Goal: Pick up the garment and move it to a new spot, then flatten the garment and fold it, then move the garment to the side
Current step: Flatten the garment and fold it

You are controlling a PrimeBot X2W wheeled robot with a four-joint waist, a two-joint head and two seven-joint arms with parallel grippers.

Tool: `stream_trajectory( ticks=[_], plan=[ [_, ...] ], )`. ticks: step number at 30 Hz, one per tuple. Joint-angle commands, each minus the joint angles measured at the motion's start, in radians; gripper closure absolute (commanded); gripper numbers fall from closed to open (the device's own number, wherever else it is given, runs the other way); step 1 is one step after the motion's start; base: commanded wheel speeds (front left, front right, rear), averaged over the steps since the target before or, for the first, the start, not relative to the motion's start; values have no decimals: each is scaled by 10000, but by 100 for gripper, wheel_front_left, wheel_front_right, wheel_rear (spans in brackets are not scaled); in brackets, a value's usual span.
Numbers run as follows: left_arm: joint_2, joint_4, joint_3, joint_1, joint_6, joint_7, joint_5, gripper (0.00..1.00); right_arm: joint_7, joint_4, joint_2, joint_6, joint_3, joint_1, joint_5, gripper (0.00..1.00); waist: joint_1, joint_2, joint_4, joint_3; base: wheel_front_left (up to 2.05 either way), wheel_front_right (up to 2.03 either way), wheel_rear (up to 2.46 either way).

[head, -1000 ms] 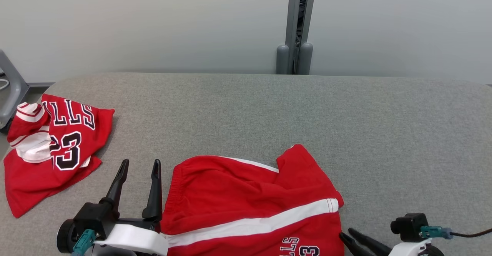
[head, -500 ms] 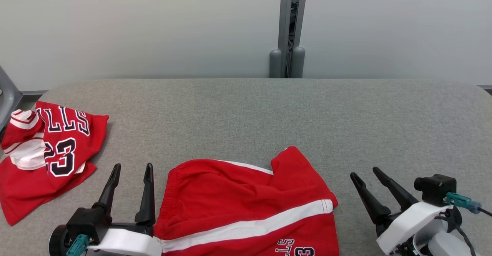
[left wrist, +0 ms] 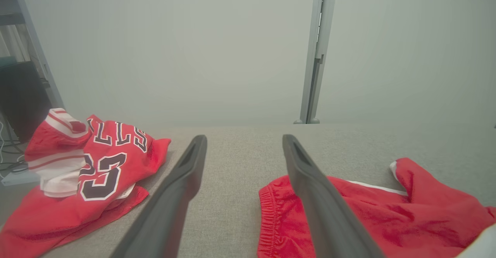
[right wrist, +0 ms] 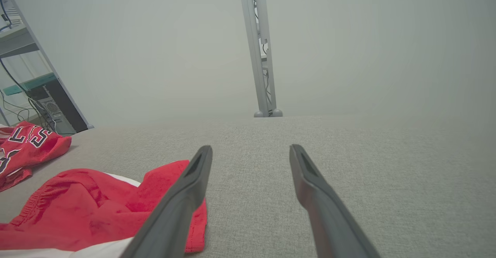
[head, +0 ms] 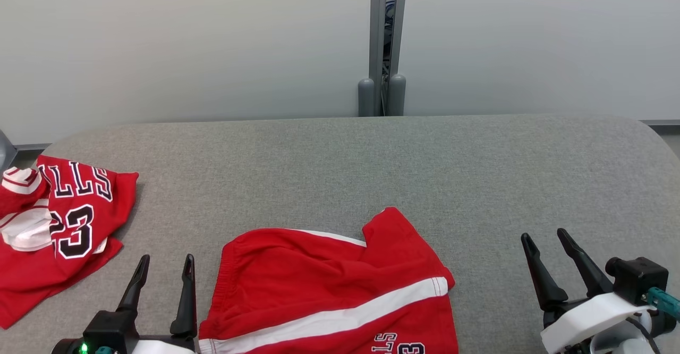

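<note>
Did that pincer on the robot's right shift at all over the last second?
Yes. The right pincer has drawn away to the right from the red shorts, whose hem it was against, and now stands open over bare grey table.

Red shorts (head: 329, 279) — white side stripe, black lettering — rumpled, partly spread, lying front and centre

A gray, fabric-covered counter (head: 372, 157) carries red shorts (head: 329, 279) with a white stripe, rumpled at its near middle. A crumpled red jersey (head: 69, 221) lies well apart at its left end.
</note>
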Motion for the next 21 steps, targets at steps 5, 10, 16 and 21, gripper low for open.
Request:
stream_trajectory(
  ticks=[5,10,16,21],
  plan=[
    [277,-27,135,523,14,-27,300,0,-9,-138,453,1,-672,546,-717,0,0,0,-156,-113,0,0,0],
    [290,-72,189,735,221,-27,407,0,40,-219,760,1,-1110,796,-1023,0,0,0,-176,-155,0,0,0],
    [313,-151,184,873,294,-27,452,0,215,-425,1153,1,-1679,1102,-1443,0,0,0,-105,-159,0,0,0],
    [429,-137,95,912,166,-27,466,0,481,-635,1333,1,-1904,1194,-1790,0,0,0,-7,-168,0,0,0]
  ],
)
